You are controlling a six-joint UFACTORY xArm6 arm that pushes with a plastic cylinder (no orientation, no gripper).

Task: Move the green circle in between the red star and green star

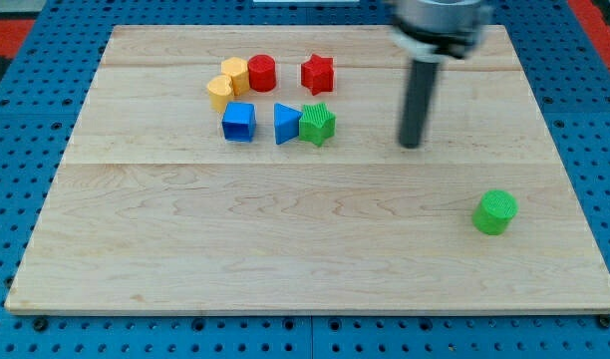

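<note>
The green circle (495, 211) sits alone at the view's lower right of the wooden board. The red star (317, 73) lies near the view's top centre. The green star (317, 124) lies just below it, with a small gap between them. My tip (413, 145) rests on the board to the right of the green star and up-left of the green circle, touching no block. The rod rises from it to the arm's mount at the view's top.
A red circle (262, 72), two yellow blocks (234, 74) (219, 92), a blue cube (238, 122) and a blue triangle (286, 123) cluster left of the stars. The triangle touches the green star. The board's edge (315, 307) borders blue pegboard.
</note>
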